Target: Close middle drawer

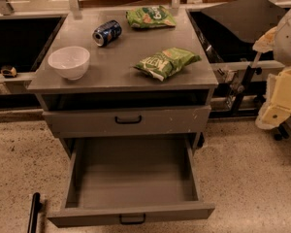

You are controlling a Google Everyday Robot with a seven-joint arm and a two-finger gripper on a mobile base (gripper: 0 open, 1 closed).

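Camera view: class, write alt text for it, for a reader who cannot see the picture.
The middle drawer of a grey cabinet is pulled far out and empty. The gripper hangs off to the right, apart from it. On top sit a white bowl, a blue can on its side and two green snack bags.

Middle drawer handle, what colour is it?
The handle is black, camera view; the hand is far right.

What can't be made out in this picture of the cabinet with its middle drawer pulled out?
Camera view: the gripper, right of the tabletop, is cut off by the right edge.
Whatever lies below the middle drawer is hidden by its tray.
The inside of the top drawer is lost in shadow under the tabletop.
The small object on the left ledge is too small to identify.
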